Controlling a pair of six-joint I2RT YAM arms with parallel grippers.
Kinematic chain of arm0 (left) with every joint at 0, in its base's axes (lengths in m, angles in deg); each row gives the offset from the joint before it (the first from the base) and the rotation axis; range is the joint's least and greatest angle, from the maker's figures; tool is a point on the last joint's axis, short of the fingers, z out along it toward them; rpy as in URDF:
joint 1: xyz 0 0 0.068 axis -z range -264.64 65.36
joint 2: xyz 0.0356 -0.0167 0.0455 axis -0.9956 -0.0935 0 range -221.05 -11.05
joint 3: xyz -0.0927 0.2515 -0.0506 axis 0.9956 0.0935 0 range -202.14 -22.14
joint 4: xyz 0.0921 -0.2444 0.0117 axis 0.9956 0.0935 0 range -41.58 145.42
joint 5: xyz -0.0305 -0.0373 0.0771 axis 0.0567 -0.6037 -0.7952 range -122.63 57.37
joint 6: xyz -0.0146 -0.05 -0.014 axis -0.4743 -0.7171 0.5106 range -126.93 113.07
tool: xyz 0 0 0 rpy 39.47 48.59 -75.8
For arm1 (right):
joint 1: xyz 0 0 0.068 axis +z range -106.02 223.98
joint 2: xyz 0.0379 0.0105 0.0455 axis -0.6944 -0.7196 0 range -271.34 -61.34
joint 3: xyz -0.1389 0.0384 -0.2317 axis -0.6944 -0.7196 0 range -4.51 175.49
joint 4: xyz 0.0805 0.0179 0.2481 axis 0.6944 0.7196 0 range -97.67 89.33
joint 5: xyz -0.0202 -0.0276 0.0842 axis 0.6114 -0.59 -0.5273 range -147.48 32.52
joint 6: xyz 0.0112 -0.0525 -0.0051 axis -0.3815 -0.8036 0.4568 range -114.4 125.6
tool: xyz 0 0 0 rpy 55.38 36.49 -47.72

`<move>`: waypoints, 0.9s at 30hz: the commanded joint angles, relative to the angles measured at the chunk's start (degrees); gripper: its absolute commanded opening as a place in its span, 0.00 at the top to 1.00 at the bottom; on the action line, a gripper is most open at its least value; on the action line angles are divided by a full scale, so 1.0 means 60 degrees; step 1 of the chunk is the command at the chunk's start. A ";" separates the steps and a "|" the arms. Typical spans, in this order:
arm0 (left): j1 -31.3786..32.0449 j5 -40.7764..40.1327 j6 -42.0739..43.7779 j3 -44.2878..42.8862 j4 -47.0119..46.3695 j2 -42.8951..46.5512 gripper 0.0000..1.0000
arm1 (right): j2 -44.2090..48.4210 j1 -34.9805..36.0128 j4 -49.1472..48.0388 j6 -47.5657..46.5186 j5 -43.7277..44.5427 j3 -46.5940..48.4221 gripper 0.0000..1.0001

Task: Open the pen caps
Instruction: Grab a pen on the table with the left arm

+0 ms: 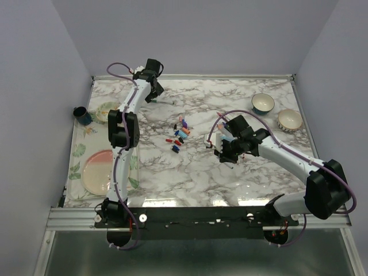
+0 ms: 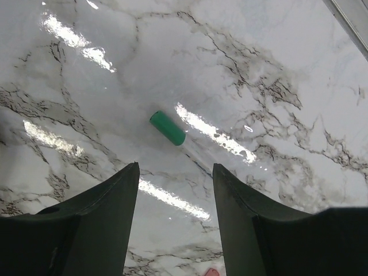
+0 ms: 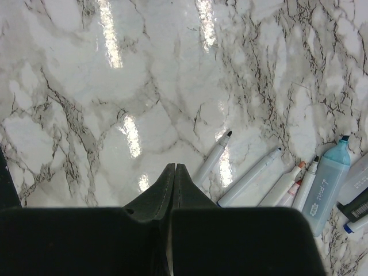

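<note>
Left fingers (image 2: 103,224) apart, green pen cap (image 2: 167,127) just beyond their tips.

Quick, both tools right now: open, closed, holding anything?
Left tool: open, empty; the green cap lies on the table ahead of it.
Right tool: closed, nothing visibly held.

Glossy marble-patterned table (image 2: 276,57), smooth green plastic cap (image 2: 167,127), matt black fingers (image 2: 98,230)
</note>
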 commanded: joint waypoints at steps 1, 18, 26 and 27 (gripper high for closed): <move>0.0034 0.0259 -0.0341 -0.0443 0.0504 -0.0503 0.38 | 0.0177 -0.0039 0.0046 -0.0046 0.0103 -0.0036 0.93; -0.0141 0.0918 -0.0737 -0.1148 0.0988 -0.1574 0.44 | 0.0251 -0.0039 0.0134 -0.0061 -0.0131 -0.0007 0.93; -0.0273 0.0728 -0.0255 -0.0928 0.1368 -0.1662 0.48 | 0.0426 -0.0025 0.0149 -0.0090 -0.0189 -0.0007 0.94; -0.0288 0.0684 -0.0167 -0.0884 0.1383 -0.1647 0.48 | 0.0441 -0.0054 0.0149 -0.0090 -0.0190 -0.0021 0.94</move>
